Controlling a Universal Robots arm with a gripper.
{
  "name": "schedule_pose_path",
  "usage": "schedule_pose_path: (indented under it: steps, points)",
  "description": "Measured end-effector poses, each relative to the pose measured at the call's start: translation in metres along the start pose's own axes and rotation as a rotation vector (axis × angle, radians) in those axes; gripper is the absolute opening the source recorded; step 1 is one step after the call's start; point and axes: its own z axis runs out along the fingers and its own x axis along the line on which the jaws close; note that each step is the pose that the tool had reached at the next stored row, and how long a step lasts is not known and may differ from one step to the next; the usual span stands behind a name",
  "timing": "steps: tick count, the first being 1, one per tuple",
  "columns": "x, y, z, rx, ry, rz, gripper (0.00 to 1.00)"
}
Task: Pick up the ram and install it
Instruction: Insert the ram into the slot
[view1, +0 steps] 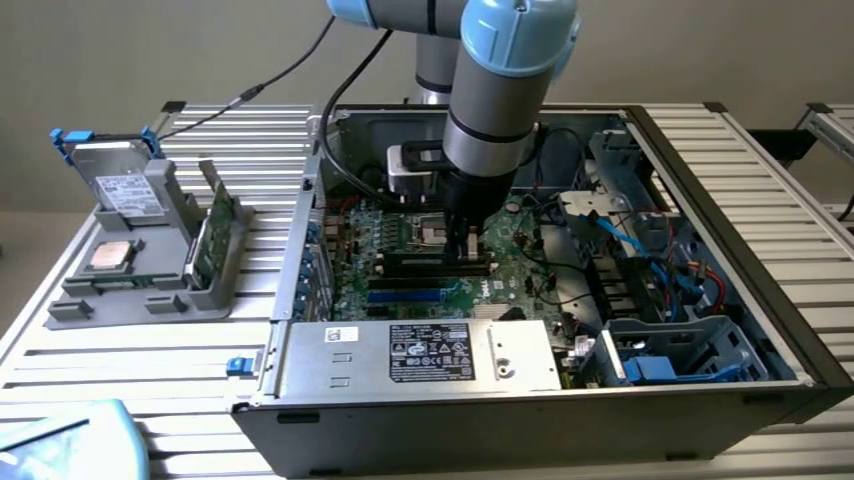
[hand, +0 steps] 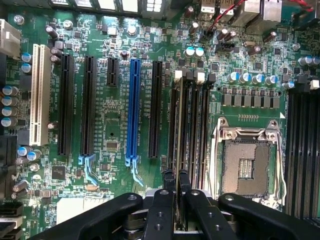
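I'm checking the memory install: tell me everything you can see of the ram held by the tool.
The ram shows edge-on: a long, thin strip, dark with a pale edge, upright on its long side. The tool is shut on it, one finger on each face. It runs parallel to the black memory slots beside the open processor socket; whether it is seated I cannot tell.

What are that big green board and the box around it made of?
The motherboard looks like rigid circuit-board laminate with a glossy green coating; fine traces and solder dots show. The case seems to be sheet metal, dull dark grey, with folded edges.
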Motion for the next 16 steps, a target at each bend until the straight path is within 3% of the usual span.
schedule_pose_path:
  steps: [16]
  points:
    - [0.0003, 0.0002, 0.0028, 0.0, 0.0002, 0.0, 0.14]
